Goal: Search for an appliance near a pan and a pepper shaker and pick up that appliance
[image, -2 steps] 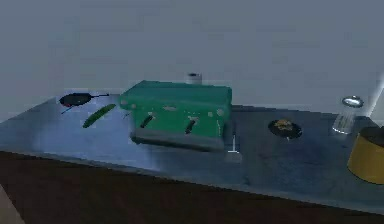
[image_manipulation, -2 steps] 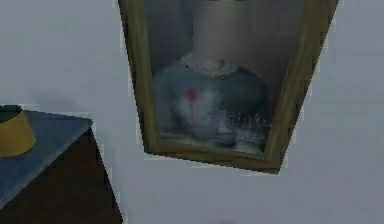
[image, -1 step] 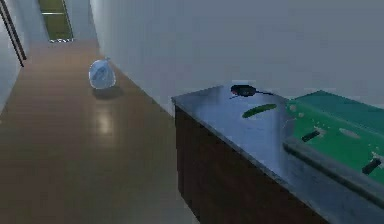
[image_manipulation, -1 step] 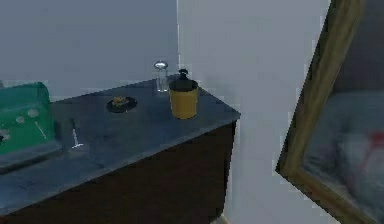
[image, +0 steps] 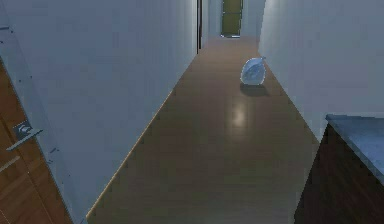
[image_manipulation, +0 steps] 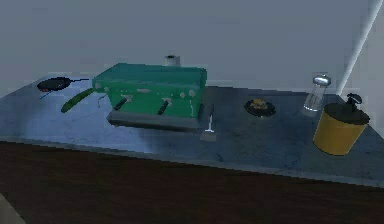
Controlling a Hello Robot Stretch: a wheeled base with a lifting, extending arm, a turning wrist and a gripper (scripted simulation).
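A green espresso machine (image_manipulation: 155,95) stands on a dark blue-grey countertop (image_manipulation: 60,128), a little left of the arm side view's middle. To its left, near the wall, lies a small dark pan (image_manipulation: 55,85). Far to its right stands a clear glass shaker with a metal top (image_manipulation: 318,95). A small grey upright piece (image_manipulation: 210,127) stands just in front of the machine's right corner.
A yellow pot with a black lid (image_manipulation: 340,128) and a small dark round thing (image_manipulation: 260,106) share the counter. In the forward view a brown hallway floor (image: 225,140) runs to a far door (image: 232,15). A pale rounded object (image: 252,70) lies on it. A wooden door (image: 20,165) and counter corner (image: 350,150) flank it.
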